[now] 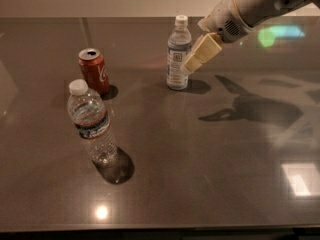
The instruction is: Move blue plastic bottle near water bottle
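Note:
The blue plastic bottle [178, 54] stands upright at the back middle of the dark table, pale blue with a white cap and a tall white label. The water bottle [91, 122] stands upright at the front left, clear and ribbed with a dark label band. My gripper [192, 64] comes in from the upper right on a white arm. Its cream fingers [204, 51] point down-left and reach the right side of the blue plastic bottle's label.
A red soda can [94, 70] stands to the left of the blue plastic bottle, just behind the water bottle. The glossy dark table [210, 159] shows the arm's shadow on the right and light glare at the front.

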`<state>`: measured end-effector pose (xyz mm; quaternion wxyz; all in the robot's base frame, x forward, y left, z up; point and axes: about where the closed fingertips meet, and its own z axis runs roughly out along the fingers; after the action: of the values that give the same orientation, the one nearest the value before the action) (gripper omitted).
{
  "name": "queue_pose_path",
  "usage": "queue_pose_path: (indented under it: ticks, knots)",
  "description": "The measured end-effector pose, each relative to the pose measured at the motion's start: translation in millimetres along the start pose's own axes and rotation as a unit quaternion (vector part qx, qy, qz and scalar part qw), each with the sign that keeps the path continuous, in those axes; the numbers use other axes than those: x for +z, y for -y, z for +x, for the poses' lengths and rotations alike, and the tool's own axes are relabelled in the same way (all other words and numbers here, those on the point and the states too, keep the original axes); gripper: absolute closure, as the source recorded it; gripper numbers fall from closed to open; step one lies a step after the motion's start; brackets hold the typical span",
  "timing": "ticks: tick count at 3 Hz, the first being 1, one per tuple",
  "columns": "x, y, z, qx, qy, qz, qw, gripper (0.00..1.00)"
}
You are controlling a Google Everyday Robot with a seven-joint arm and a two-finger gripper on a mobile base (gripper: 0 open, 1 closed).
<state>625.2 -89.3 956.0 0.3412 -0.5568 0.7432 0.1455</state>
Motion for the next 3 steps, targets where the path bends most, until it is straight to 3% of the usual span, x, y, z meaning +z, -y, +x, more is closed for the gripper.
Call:
queue_pose_path:
  ticks: [1, 3]
  knots:
    - [13, 15, -14, 0.004, 0.034, -0.009, 0.9994, 0.0]
    - [24, 32, -20, -0.001, 0.064, -0.01, 0.9979, 0.41]
